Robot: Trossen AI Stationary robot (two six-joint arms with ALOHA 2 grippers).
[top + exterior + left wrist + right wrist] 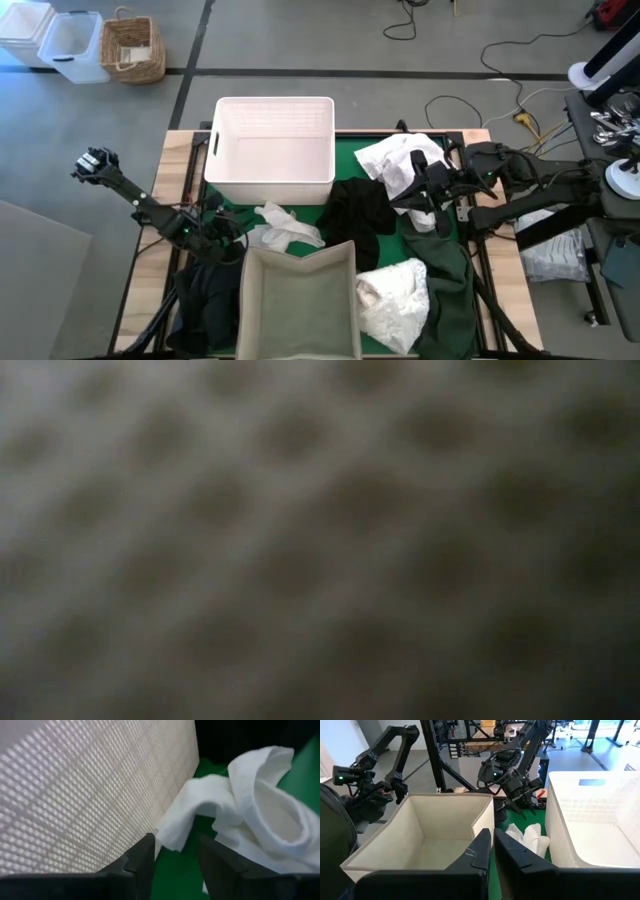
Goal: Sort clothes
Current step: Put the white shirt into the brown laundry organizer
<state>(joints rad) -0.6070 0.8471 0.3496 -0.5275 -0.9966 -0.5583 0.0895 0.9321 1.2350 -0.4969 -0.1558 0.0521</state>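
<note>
**Clothes lay scattered around the white basket**

The clothes were soft, crumpled pieces: three white ones [283,224] and about three dark ones [361,208], all on the green mat [349,157] in front of the white basket [274,148], beside one beige fabric bin [298,303]. The left hand [174,865] stood spread, just short of a white piece. The right hand [492,851] was pressed together, empty. The low view showed only blur.

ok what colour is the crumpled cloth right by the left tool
White; the crumpled white cloth shows best in the left wrist view.
</note>
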